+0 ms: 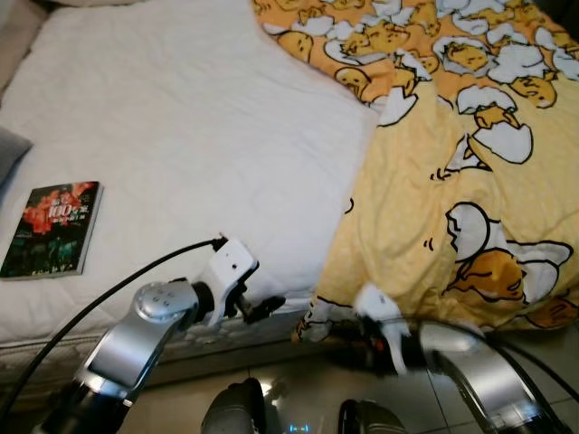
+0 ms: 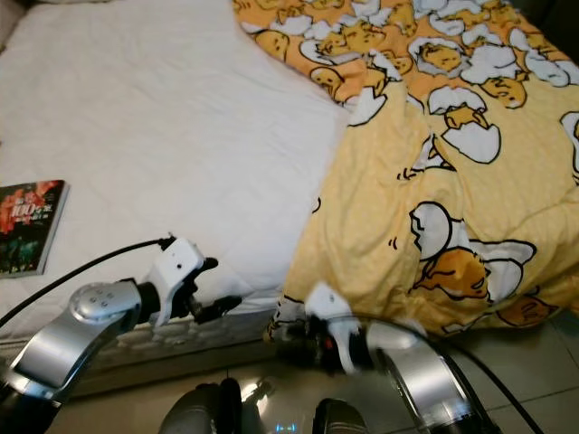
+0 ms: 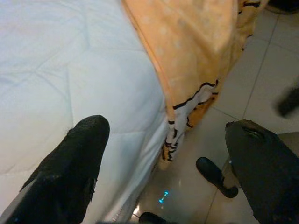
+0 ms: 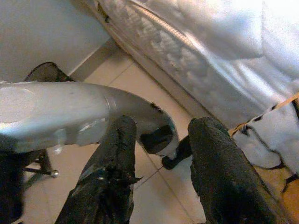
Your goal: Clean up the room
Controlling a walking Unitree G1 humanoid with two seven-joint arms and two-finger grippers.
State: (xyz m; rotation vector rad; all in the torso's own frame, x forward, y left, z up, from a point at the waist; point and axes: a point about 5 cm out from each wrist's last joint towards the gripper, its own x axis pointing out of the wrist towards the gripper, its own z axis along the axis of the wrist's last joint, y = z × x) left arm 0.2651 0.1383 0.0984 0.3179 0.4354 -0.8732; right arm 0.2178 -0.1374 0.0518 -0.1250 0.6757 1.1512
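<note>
A yellow blanket (image 1: 452,163) printed with egg characters covers the right half of the bed and hangs over its front edge. Its lower corner (image 1: 317,321) droops toward the floor. My left gripper (image 1: 264,307) is at the mattress's front edge, just left of that corner, open and holding nothing; in the left wrist view its fingers (image 3: 70,158) stand wide apart with the corner (image 3: 187,112) ahead. My right gripper (image 4: 161,135) hangs low by the same corner, open and empty, facing my left arm (image 4: 70,112). A dark book (image 1: 52,228) lies on the sheet at the left.
The white quilted sheet (image 1: 181,136) covers the bed's left and middle. A grey pillow edge (image 1: 9,154) shows at far left. Glossy tiled floor (image 1: 298,384) lies below the bed's front edge, with my own lower body (image 1: 235,411) at the bottom.
</note>
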